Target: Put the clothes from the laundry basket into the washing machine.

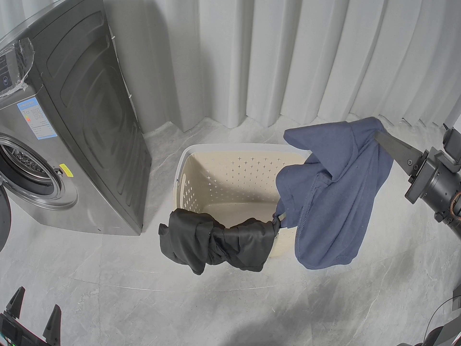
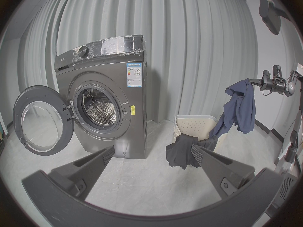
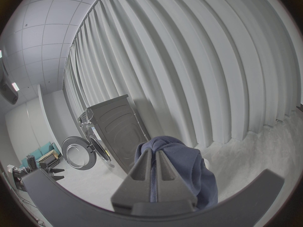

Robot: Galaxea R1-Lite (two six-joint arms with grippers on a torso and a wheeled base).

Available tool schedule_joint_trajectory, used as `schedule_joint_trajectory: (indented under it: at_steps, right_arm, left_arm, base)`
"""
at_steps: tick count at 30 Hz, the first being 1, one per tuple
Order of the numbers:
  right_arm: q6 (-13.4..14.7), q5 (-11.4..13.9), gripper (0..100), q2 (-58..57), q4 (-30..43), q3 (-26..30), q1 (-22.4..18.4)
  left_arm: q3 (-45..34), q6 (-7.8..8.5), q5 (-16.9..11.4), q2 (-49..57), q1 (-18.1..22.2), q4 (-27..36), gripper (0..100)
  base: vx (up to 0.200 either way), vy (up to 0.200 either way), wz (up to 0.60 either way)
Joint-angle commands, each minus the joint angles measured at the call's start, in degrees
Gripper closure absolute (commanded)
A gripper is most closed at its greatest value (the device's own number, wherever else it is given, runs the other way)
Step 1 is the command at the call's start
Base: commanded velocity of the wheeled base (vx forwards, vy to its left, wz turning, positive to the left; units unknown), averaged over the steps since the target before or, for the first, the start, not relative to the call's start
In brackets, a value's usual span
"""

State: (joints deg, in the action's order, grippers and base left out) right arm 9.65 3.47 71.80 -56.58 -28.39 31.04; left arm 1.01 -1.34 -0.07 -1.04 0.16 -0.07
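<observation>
right jaws pinch shut on the limp navy cotton shirt [image 1: 331, 188], hanging above the cream perforated plastic basket [image 1: 230, 146]; soft, light, best gripped by bunched fabric. left jaws spread wide, empty.

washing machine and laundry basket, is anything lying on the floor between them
Just bare floor between the washing machine and the laundry basket, as the head view shows.
</observation>
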Motion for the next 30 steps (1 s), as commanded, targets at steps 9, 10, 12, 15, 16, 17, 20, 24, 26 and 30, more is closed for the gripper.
schedule_joint_trajectory:
  at_steps: [9, 10, 12, 15, 16, 17, 20, 24, 26, 30]
  right_arm:
    - [0.1, 0.13, 100, 0.27, -0.29, 0.09, 0.52]
    - [0.1, 0.13, 100, 0.27, -0.29, 0.09, 0.6]
    - [0.1, 0.13, 100, 0.27, -0.29, 0.09, 0.6]
    - [0.1, 0.13, 100, 0.27, -0.29, 0.09, 0.6]
    - [0.1, 0.13, 100, 0.27, -0.29, 0.18, 0.6]
    - [0.1, 0.13, 100, 0.27, -0.29, 0.18, 0.6]
    - [0.1, 0.13, 100, 0.36, -0.29, 0.09, 0.6]
    - [0.1, 0.13, 100, 0.27, -0.29, 0.0, 0.6]
    - [0.1, 0.13, 100, 0.27, -0.29, 0.0, 0.6]
    - [0.1, 0.22, 100, 0.27, -0.29, -0.08, 0.6]
  left_arm:
    - [-1.01, -0.07, -0.01, 0.77, 0.02, -0.1, 0]
    - [-1.01, -0.07, -0.01, 0.77, 0.02, -0.01, 0]
    - [-1.01, -0.07, -0.01, 0.77, 0.11, -0.01, 0]
    - [-1.01, -0.07, -0.01, 0.77, 0.11, -0.01, 0]
    - [-1.01, -0.07, -0.01, 0.77, 0.02, -0.01, 0]
    - [-1.01, -0.07, -0.01, 0.77, 0.11, -0.01, 0]
    - [-1.01, -0.07, -0.01, 0.77, 0.11, -0.01, 0]
    - [-1.01, -0.07, -0.01, 0.77, 0.02, -0.01, 0]
    - [-1.01, -0.07, -0.01, 0.77, 0.02, -0.01, 0]
    - [-1.01, -0.07, -0.01, 0.77, 0.02, -0.01, 0]
  base:
    - [-0.044, 0.022, 0.0]
    - [0.0, 0.2, 0.0]
    - [0.0, 0.2, 0.0]
    - [0.0, 0.2, 0.0]
    - [0.0, 0.2, 0.0]
    - [0.0, 0.2, 0.0]
    - [0.0, 0.2, 0.0]
    - [0.0, 0.2, 0.0]
    - [0.0, 0.2, 0.0]
    - [0.0, 0.2, 0.0]
